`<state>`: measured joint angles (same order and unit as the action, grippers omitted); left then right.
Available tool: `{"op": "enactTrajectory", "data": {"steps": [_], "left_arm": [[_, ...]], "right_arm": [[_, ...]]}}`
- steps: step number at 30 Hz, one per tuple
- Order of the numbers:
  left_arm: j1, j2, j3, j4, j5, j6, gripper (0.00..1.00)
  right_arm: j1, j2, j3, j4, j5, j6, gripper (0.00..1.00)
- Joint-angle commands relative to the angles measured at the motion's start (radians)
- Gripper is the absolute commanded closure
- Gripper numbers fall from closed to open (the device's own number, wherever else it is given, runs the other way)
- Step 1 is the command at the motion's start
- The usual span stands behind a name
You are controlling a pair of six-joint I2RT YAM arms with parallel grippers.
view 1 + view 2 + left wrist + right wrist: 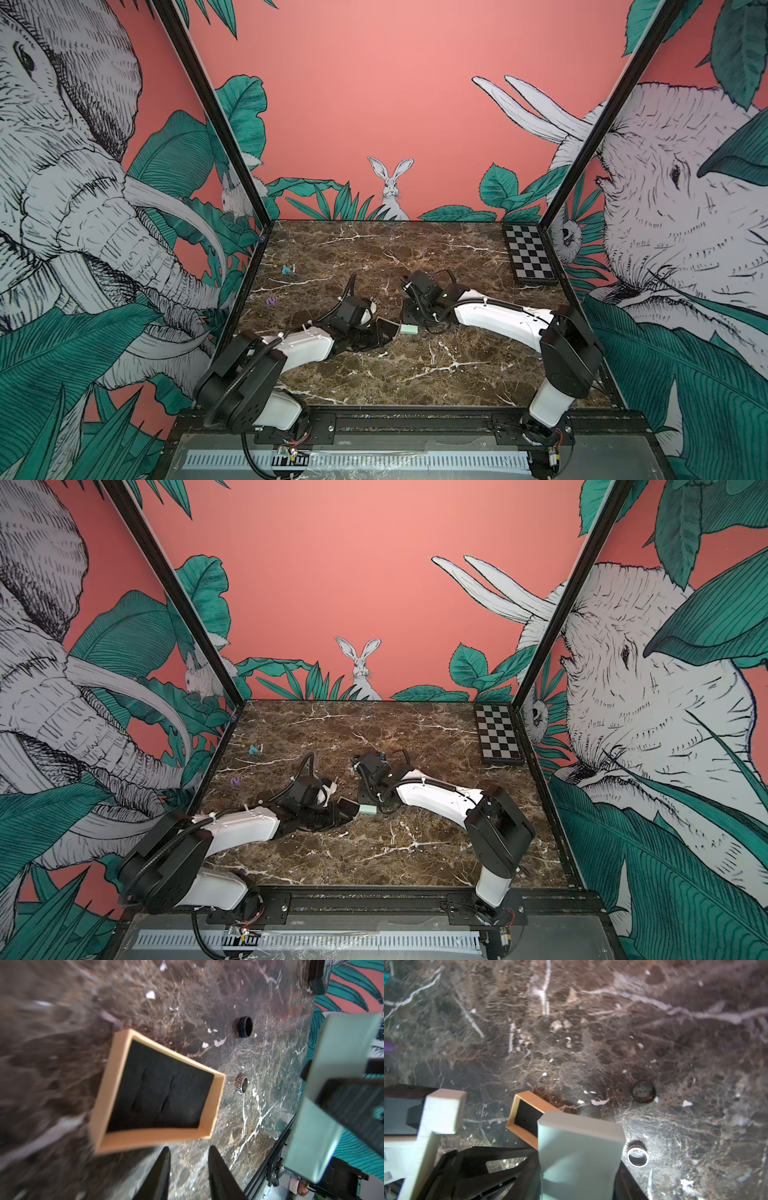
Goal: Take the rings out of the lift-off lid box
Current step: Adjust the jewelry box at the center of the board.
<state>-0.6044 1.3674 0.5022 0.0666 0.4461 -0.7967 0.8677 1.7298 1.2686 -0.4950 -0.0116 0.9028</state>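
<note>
The lift-off lid box is in two parts. Its cream-yellow base (154, 1093) lies open on the marble, and its black lining holds nothing. My left gripper (189, 1148) is open just short of the base's near wall, with only table between its fingers. My right gripper (579, 1159) is shut on the mint-green lid (579, 1136) and holds it beside the base (525, 1118). Both rings lie on the table outside the box: a dark one (245, 1027) (643, 1092) and a silver-rimmed one (242, 1084) (638, 1156). In both top views the lid (408, 329) (368, 809) shows between the two wrists.
A black-and-white checkerboard (530, 257) lies at the far right corner. A small teal bit (286, 270) and a small purple bit (272, 301) sit on the left half of the marble table (415, 374). The black front rail (415, 417) runs close behind both arms.
</note>
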Motion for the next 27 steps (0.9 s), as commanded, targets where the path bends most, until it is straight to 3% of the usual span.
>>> {"op": "enactTrajectory", "data": {"steps": [1, 7, 15, 27], "left_arm": [[0.007, -0.096, 0.028, -0.147, -0.072, 0.038, 0.62], [0.031, -0.127, 0.06, -0.255, -0.175, 0.025, 0.63], [0.039, -0.041, 0.089, -0.223, -0.209, 0.002, 0.65], [0.04, 0.129, 0.202, -0.159, -0.166, 0.044, 0.64]], "right_arm": [[-0.025, 0.012, 0.093, -0.055, -0.018, -0.159, 0.53], [-0.082, 0.062, 0.188, -0.079, -0.11, -0.295, 0.53], [-0.113, 0.204, 0.309, -0.065, -0.231, -0.404, 0.53], [-0.153, 0.172, 0.186, 0.02, -0.315, -0.403, 0.53]]}}
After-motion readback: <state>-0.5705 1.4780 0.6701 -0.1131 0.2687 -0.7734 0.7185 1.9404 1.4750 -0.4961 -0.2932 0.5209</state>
